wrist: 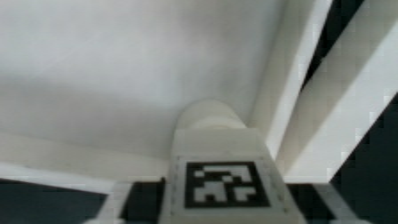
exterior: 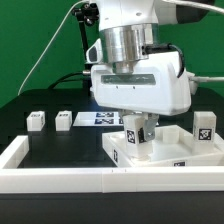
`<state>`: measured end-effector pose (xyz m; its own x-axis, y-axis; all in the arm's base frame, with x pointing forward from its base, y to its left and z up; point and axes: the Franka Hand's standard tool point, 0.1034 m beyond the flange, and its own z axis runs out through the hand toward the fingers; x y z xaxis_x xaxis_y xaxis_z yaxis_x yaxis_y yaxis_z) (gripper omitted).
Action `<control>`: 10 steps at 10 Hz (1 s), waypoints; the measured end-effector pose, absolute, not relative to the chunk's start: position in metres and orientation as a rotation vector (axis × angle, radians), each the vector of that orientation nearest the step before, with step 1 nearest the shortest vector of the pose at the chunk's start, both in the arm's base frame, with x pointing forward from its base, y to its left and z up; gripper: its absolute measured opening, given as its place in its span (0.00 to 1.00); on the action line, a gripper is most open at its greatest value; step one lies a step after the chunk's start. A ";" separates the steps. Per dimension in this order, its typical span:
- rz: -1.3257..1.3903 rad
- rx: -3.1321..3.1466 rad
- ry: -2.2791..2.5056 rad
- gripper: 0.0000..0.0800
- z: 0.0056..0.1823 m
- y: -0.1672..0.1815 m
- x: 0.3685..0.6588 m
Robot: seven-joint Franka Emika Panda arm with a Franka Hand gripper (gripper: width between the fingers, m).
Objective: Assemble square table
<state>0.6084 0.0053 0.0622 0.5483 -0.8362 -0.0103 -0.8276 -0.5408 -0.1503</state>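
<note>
Claw (exterior: 138,126) clenched on tagged leg (wrist: 221,150) over table top (exterior: 158,157), two loose legs (exterior: 37,120) (exterior: 65,119) only in exterior view

The exterior view looks from in front of the worktop (exterior: 65,147), a little above it, over the low wall (exterior: 60,180) toward the arm (exterior: 135,60), at middle distance. The wrist view looks down from very near on a leg (wrist: 222,150) and the top (wrist: 125,70). Both views share this leg (exterior: 137,131) and top (exterior: 190,152).
</note>
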 end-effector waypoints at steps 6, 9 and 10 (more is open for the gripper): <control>-0.119 -2.958 0.626 0.81 0.062 0.007 0.606; -0.140 -3.025 0.259 0.81 0.063 0.007 0.606; -0.143 -3.033 0.203 0.81 0.063 0.008 0.607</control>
<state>0.6066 0.0081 0.0631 0.9867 -0.1376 0.0869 -0.1283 -0.9862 -0.1046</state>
